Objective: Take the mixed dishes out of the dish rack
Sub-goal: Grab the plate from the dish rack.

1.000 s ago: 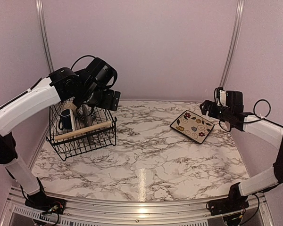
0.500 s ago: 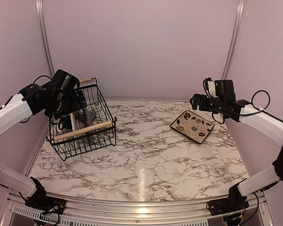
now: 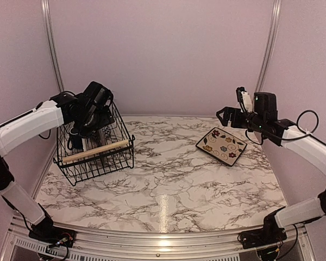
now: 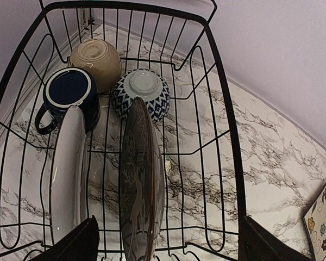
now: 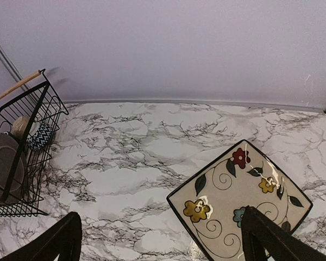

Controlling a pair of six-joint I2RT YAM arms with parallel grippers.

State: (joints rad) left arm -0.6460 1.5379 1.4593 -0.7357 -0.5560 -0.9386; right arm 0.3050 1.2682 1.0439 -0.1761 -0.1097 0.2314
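The job is only just begun. One dish is out: a square flowered plate (image 3: 221, 145) lies flat on the table (image 3: 168, 179), on the right side, well apart from the dish rack (image 3: 95, 147). The dish rack sits on the left side of the table with five dishes inside. At its far end are a cream bowl (image 4: 95, 62) and a blue patterned bowl (image 4: 141, 95), both upside down and just beside each other. A navy mug (image 4: 70, 98) lies next to them. Two plates stand on edge in the middle, a pale grey plate (image 4: 68, 174) and a dark plate (image 4: 141, 179). All five need to come out. The left end effector (image 4: 171, 242) hangs over the dish rack, spread wide and holding nothing. The right end effector (image 5: 163, 236) hangs above the table near the square flowered plate, also spread wide and holding nothing. Some things are hard to see. The two plates show mostly their edges, so their faces cannot be made out well. The near end of the dish rack is cut off in the left wrist view, and the left arm hides part of it from above.
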